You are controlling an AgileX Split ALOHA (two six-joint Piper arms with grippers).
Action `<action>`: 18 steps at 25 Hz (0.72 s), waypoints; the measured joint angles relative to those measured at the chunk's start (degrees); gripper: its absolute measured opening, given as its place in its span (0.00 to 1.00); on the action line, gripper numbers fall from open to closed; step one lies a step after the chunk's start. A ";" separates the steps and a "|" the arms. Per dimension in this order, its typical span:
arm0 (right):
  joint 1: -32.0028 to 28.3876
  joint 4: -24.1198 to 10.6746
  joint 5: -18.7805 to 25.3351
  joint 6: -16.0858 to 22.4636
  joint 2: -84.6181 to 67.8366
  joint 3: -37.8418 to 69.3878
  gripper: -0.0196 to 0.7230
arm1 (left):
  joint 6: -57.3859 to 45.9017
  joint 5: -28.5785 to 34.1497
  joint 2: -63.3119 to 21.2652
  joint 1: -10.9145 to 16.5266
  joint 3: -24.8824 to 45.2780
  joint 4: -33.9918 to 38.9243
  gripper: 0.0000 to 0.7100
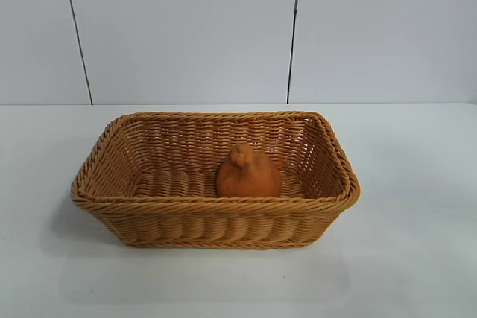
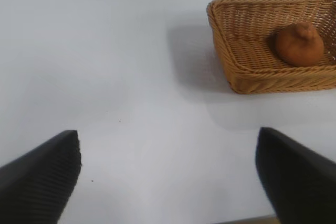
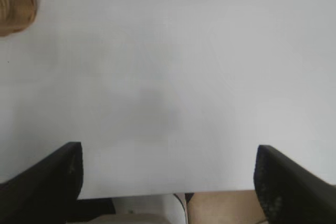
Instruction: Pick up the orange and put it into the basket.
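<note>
From the exterior view I see the basket (image 1: 216, 217) standing upright on the white worktop (image 1: 417, 206), roughly at its centre, with a panelled wall (image 1: 186, 31) behind it. The orange (image 1: 248, 173) sits on the woven floor of the basket, toward the right half and close to the near wall, its knob pointing up. It touches only the basket floor as far as I can tell; whether it leans on the near wall is hidden by the rim. Neither arm appears in this view.

In the left wrist view the left tool (image 2: 168, 177) hangs above bare worktop (image 2: 105, 66), its two dark ribbed fingers (image 2: 44, 177) spread wide apart and nothing between them. The basket (image 2: 247, 74) lies well apart from this tool, cut off at the frame edge, and the orange (image 2: 299, 44) rests inside it, away from the corner that shows.

In the right wrist view the right tool (image 3: 168, 179) is likewise spread wide and holds nothing, with its fingers (image 3: 47, 179) over the worktop (image 3: 173, 66) near the worktop's edge. Only one rounded corner of the basket (image 3: 16, 3) enters this view, well apart from the tool; the orange cannot be seen here.
</note>
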 joint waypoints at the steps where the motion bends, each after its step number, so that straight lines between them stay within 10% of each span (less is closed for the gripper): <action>1: 0.00 0.00 -0.25 0.00 -2.68 1.52 0.85 | 0.00 0.00 0.00 0.00 0.00 0.00 0.91; 18: 0.00 0.00 -0.54 0.00 -33.47 3.83 0.85 | 0.00 -0.05 0.00 0.00 0.00 0.00 0.91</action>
